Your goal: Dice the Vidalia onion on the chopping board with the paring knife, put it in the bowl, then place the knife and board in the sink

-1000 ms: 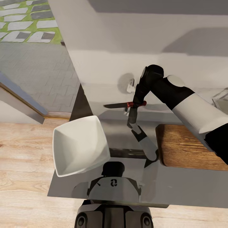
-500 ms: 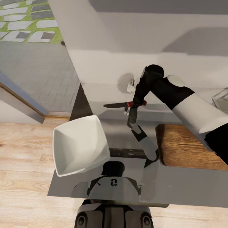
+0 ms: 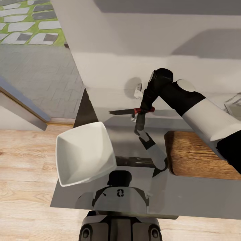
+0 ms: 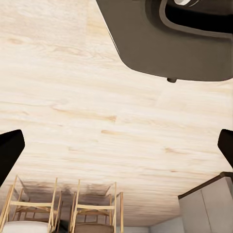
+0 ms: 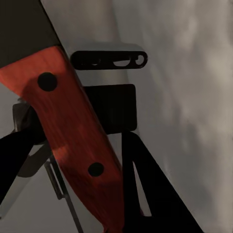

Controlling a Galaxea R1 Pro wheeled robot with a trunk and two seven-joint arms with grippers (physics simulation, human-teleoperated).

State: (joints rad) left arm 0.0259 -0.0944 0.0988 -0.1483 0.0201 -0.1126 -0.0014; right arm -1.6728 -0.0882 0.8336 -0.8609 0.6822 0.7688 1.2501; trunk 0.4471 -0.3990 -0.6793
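My right gripper (image 3: 143, 110) is shut on the red handle of the paring knife (image 3: 129, 110). The knife lies on the glossy grey countertop (image 3: 187, 197), with the dark blade pointing left. In the right wrist view the red handle (image 5: 73, 126) with two dark rivets lies between the fingers (image 5: 145, 194). The white squarish bowl (image 3: 85, 154) stands on the countertop's left end, below the blade. To the right of the gripper lies the brown chopping board (image 3: 201, 157), partly under my right forearm. My left gripper (image 4: 116, 145) hangs open over the wooden floor. The onion and the sink's basin are out of view.
The countertop ends just left of the bowl, with wooden floor (image 3: 26, 157) beyond. A white wall (image 3: 134, 50) backs the counter. A pale metallic corner (image 3: 234, 103) shows at the right edge. Wooden chairs (image 4: 92, 208) and my dark base (image 4: 174, 39) appear in the left wrist view.
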